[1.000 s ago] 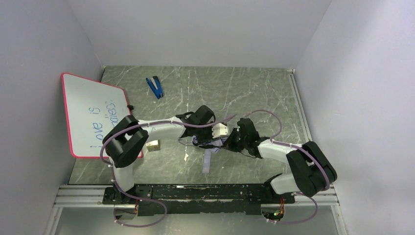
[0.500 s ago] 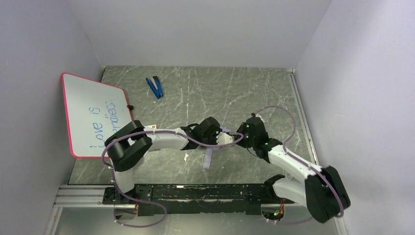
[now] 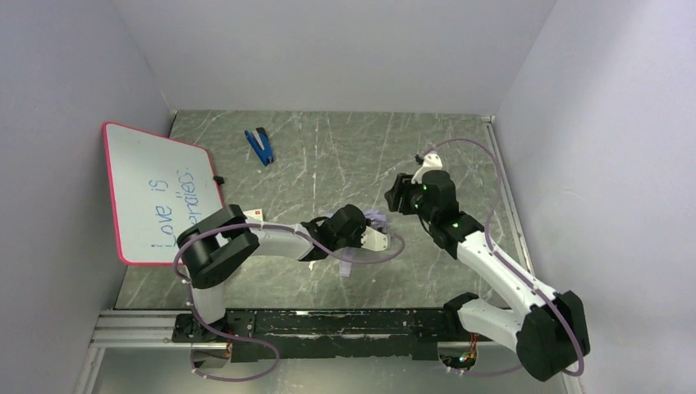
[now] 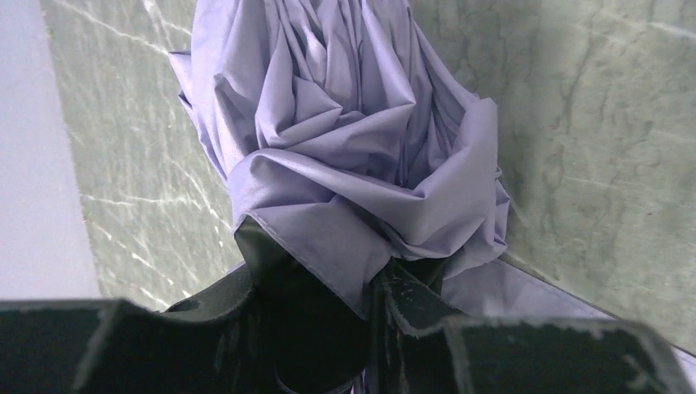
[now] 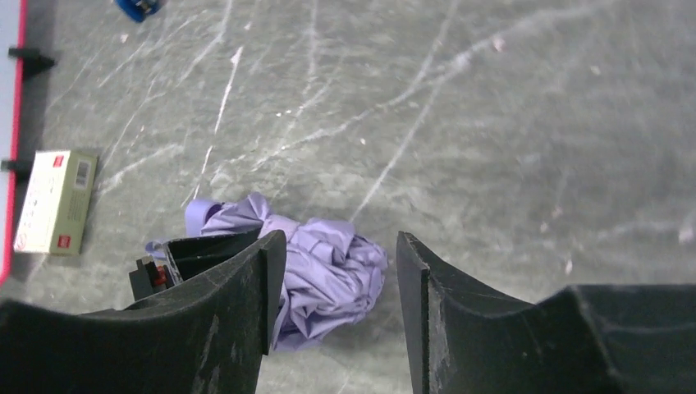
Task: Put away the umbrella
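The umbrella (image 4: 353,139) is a crumpled bundle of pale lavender fabric lying on the marble table near its middle (image 3: 376,218). Its long strap (image 3: 346,267) trails toward the near edge. My left gripper (image 4: 328,275) is shut on the bundle's near end, with fabric pinched between the black fingers (image 4: 414,291). In the top view the left gripper (image 3: 363,230) lies low beside the fabric. My right gripper (image 5: 341,242) hangs open above the table with nothing between its fingers, the umbrella (image 5: 328,275) showing below it. From above, the right gripper (image 3: 397,197) is raised just right of the bundle. The shaft is hidden, but the black handle shows between the left gripper's fingers.
A red-framed whiteboard (image 3: 160,193) leans at the left wall. A blue tool (image 3: 260,146) lies at the back left. A small box (image 5: 56,201) lies near the left arm's elbow (image 3: 254,215). Grey walls close in the left, back and right.
My right gripper has opened, let go, and risen back and to the right, away from the umbrella. The left gripper has barely moved, still holding the bundle.
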Robot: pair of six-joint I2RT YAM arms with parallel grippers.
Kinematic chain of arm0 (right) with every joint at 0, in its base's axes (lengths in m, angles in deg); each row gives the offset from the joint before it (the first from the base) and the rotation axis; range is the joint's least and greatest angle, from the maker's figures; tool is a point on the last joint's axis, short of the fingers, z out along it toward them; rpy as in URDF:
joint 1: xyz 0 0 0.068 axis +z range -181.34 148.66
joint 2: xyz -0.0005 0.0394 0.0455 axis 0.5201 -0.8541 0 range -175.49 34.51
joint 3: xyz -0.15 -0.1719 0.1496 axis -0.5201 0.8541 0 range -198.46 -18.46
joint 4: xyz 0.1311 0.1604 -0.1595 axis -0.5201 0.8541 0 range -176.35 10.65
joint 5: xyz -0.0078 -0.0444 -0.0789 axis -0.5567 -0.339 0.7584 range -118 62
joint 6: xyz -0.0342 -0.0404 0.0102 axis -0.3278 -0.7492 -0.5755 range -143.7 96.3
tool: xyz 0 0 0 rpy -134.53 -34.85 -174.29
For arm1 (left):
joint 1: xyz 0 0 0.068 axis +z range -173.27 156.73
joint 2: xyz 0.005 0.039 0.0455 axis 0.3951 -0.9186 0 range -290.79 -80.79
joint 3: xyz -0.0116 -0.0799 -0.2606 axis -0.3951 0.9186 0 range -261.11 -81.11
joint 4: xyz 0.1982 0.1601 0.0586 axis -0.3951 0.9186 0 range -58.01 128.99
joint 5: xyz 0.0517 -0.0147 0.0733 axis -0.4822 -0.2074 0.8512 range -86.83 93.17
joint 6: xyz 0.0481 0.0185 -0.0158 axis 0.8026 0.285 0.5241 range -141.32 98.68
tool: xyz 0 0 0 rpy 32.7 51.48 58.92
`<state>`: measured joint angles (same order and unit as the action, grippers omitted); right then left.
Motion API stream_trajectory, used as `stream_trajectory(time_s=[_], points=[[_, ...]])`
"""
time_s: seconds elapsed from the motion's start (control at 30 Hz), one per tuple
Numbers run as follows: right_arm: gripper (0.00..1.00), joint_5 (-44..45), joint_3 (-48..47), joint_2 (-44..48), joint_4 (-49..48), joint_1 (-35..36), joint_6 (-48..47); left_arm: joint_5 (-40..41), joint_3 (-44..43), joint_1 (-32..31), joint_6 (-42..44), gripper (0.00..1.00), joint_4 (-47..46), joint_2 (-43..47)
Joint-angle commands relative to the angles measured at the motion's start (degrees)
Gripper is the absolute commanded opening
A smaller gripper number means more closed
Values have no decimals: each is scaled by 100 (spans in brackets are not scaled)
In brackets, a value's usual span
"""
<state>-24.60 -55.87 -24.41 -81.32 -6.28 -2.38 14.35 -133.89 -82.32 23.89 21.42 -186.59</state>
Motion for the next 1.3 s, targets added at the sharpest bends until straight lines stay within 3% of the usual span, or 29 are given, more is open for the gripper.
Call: stream_trajectory(time_s=[0.0, 0.17, 0.37, 0.7, 0.9, 1.27], points=[[56, -1148, -464, -587, -871, -21, -1424, 934, 725, 85, 386, 5, 1116, -609], [58, -2629, -1313, -1516, -541, -38, -3073, 1190, 1087, 1, 726, 5, 426, -540], [59, -4231, -2495, -2582, 946, -97, -4903, 1442, 1322, -62, 928, 5, -186, -454], [61, -4761, -3556, -3712, 3295, -204, -7486, 1728, 1686, -121, 1306, 5, -1018, -344], [65, -5086, -3774, -4093, 3477, -183, -7979, 1721, 1762, -181, 1403, 5, -1173, -373], [66, -4736, -4149, -4736, 3473, 164, -8076, 1699, 1871, -272, 1464, 5, -1351, -303]])
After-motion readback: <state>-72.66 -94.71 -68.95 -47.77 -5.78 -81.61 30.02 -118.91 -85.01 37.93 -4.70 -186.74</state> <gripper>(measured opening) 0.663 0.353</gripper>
